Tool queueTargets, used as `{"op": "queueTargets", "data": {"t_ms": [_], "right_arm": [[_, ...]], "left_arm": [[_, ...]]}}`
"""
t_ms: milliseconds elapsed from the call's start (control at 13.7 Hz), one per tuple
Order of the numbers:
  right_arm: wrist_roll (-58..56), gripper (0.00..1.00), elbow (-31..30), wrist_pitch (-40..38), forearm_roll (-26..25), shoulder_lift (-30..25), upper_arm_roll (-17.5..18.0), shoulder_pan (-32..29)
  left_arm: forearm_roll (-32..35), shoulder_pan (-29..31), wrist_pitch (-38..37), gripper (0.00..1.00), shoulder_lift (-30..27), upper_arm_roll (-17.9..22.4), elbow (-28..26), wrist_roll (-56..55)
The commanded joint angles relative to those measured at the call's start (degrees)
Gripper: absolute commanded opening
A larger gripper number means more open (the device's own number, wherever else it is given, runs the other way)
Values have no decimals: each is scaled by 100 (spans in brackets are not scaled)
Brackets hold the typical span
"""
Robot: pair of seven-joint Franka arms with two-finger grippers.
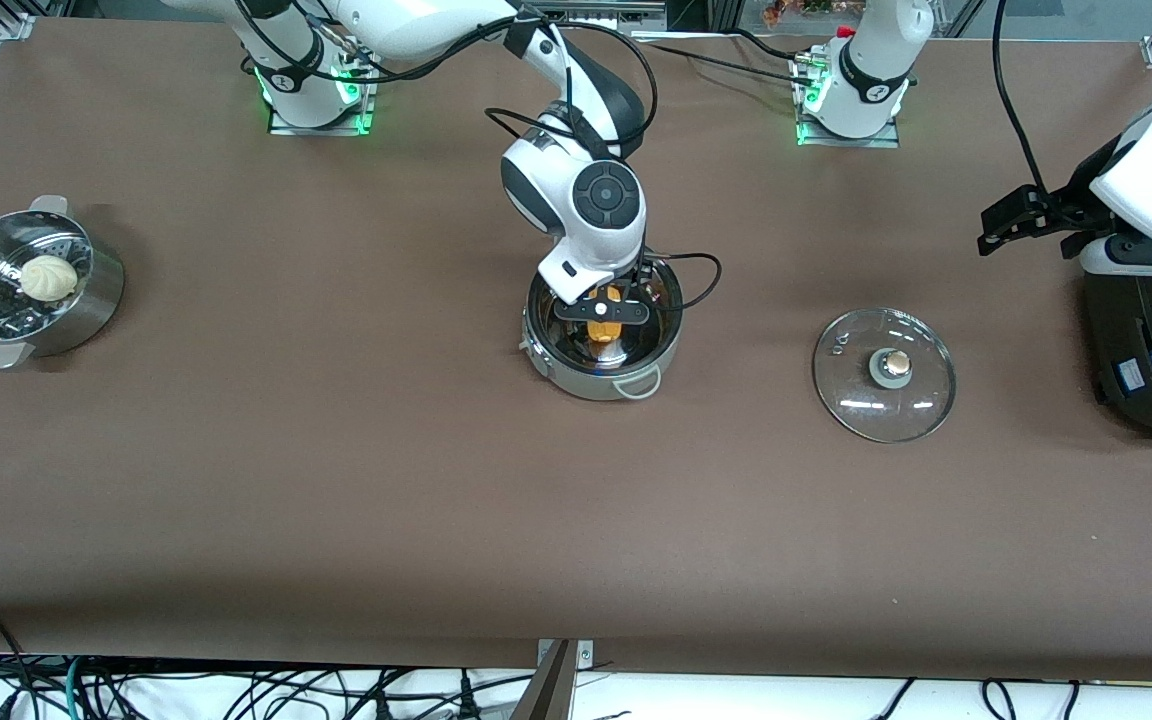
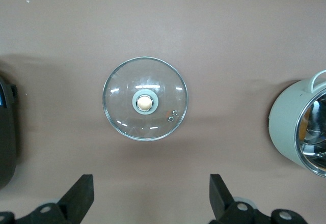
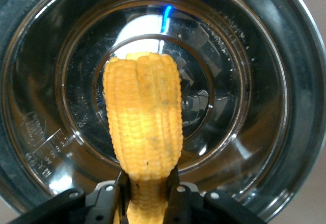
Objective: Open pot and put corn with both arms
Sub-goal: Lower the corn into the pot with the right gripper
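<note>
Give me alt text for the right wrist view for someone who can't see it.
The right gripper, shut on the corn, holds it end-first over the open mouth of the pot. The shiny steel inside fills nearly the whole view, with nothing lying in the visible part of its bottom.

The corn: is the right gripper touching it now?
Touching. In the right wrist view the right gripper is shut on the corn, its fingers pressed against the cob's sides, over the pot.
</note>
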Motion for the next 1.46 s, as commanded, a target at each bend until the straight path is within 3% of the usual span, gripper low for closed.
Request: {"op": "queueTargets", "data": {"t_ms": [0,73,146,293,659,732,1390], "right_arm": [[94,0,224,-60,39,194,-7,71],[85,0,224,-60,39,194,-16,62],[94,7,224,-60,47,194,-16,62],[138,48,224,-60,47,203,-16,45],[155,95,224,-60,39,203,-16,45],[147,100,224,-60,21,203,-24,53],[41,100,268,-130,39,54,-86,-34]], "left_arm": [[104,14,39,100,-63,-7,-46,-65],[104,5,39,100,-55,-15,-37,-74],[104,-4,39,100,-54,-15,-37,-74],[104,5,39,100,-54,-15,-46,-65],[104,22,39,100,-54,-15,-46,-65],[104,22,39,100,-54,-15,-46,-65],[104,22,39,100,-54,-15,-46,-65]]}}
